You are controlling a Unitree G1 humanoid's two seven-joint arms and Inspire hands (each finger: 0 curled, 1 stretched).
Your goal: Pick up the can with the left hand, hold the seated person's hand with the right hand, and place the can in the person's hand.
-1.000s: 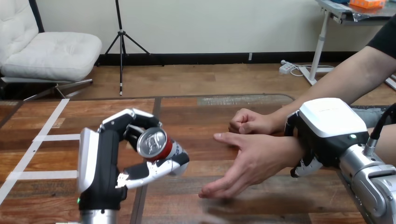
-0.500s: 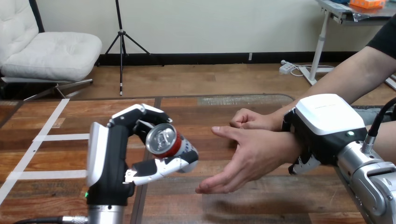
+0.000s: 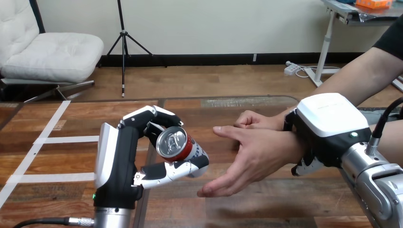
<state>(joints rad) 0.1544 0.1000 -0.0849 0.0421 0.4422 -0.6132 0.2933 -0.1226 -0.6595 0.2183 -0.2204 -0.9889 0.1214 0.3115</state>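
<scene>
Left hand (image 3: 119, 164) of the robot is raised over the left part of the wooden table (image 3: 247, 209), and its white back shell is turned toward the left edge of the view. Its fingers (image 3: 142, 116) are curled over the upper side of the can (image 3: 183, 145) and its thumb (image 3: 161, 173) closes from below, so the can is gripped between them. The can is in the air, clear of the table, and it lies tilted. Its silver top faces the camera and its red and silver-white body points away to the right.

To the right of the can is the person's open hand (image 3: 256, 159). The palm is turned toward the can and partly upward, the fingers are stretched to the left and down, and the thumb is above them. The can is near this palm but apart from it, and a narrow strip of table shows between them.

On the right, the right hand (image 3: 328, 121) sits on the person's wrist (image 3: 291, 145). Its white shell lies on top of the wrist, and its fingers (image 3: 304, 168) come out under the wrist, wrapped round it.

Behind the open hand, the person's other hand (image 3: 254, 121) is closed in a loose fist just above the table. White tape strips (image 3: 52, 140) lie on the wood at the far left.
</scene>
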